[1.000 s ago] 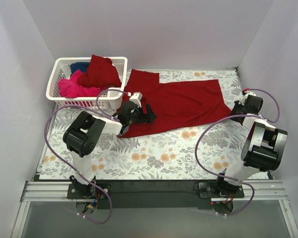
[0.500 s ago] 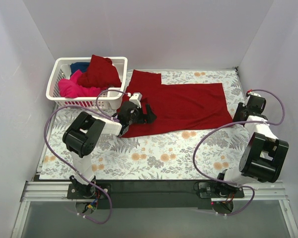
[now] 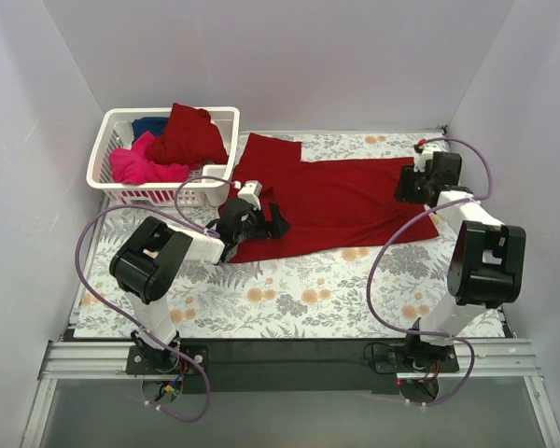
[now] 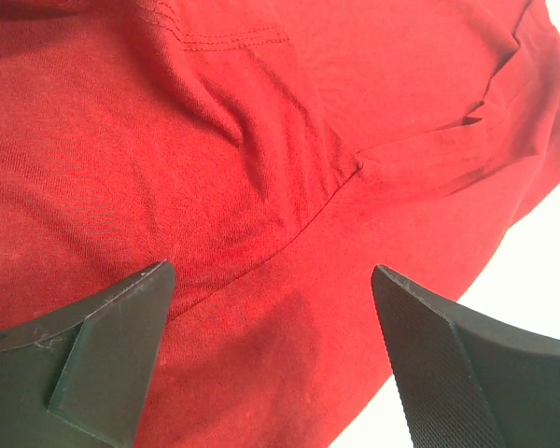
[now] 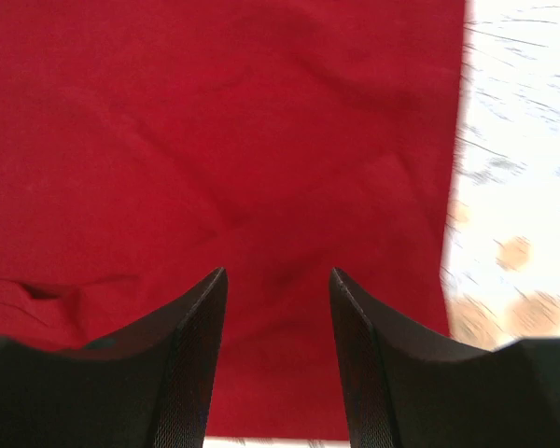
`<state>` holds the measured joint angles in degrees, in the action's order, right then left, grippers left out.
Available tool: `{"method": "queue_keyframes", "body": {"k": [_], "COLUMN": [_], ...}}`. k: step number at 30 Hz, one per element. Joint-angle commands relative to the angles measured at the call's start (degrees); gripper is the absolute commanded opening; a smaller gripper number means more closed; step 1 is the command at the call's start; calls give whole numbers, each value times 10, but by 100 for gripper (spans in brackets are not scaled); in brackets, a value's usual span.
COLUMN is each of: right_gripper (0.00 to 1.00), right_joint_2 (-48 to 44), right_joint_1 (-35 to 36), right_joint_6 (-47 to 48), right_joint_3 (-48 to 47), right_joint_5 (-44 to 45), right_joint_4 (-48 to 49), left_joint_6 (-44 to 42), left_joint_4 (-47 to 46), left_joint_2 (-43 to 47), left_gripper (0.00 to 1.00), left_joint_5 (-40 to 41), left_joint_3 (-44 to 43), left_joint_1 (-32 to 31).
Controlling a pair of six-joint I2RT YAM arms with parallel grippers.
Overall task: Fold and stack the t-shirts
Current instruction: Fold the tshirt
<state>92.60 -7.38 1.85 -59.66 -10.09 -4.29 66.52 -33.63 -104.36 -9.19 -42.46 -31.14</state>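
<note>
Overhead view of a table covered in a floral cloth (image 3: 299, 289), with two robot arms mounted along the bottom edge of the frame. A dark red t-shirt (image 3: 345, 201) lies spread flat across the upper middle of the frame, one sleeve reaching toward the top just right of the basket. The left gripper (image 3: 276, 220) sits over the shirt's left end, near the centre left of the frame. The right gripper (image 3: 407, 184) sits over the shirt's right end, in the upper right.

In the upper left stands a white lattice basket (image 3: 114, 174). It holds a second dark red t-shirt (image 3: 189, 135) heaped on top, a hot pink t-shirt (image 3: 140, 166) at its lower left and a dark blue t-shirt (image 3: 149, 124) showing only as a small patch near the back rim.

Left wrist view: the left gripper (image 4: 271, 271) has its jaws spread wide with nothing between them, and the dark red t-shirt (image 4: 261, 140) fills the frame beneath, with a stitched seam and soft creases; whether the fingertips touch the cloth cannot be told.

Right wrist view: the right gripper (image 5: 277, 273) has its jaws apart by a narrower gap, also holding nothing. The shirt (image 5: 215, 140) below it is smooth, and its straight edge runs down the right side of the frame, with the floral cloth (image 5: 513, 187) blurred beyond
</note>
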Motion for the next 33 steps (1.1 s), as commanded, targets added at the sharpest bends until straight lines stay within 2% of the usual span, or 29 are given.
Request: {"method": "queue_keyframes", "body": {"k": [1,10,18,33], "right_gripper": [43,42,41,41], "right_joint_2": [47,132,157,207], "right_joint_1": [17,20,22,21], "right_joint_6": [12,2,1,7], "right_joint_3": [-55,-108,-121,-147], "right_joint_5": [-27,6,78,134], "right_joint_4": [17,27,33,38], "left_joint_6": [2,1,3,-1], "left_joint_4": [53,63,60,63], "left_joint_2": [13,20,28,38], "left_gripper": [80,80,80,80], "left_joint_5": [20,25,23,23], "left_joint_3": [11,18,32,40], "left_joint_1": [-9,-13,-14,-14]}}
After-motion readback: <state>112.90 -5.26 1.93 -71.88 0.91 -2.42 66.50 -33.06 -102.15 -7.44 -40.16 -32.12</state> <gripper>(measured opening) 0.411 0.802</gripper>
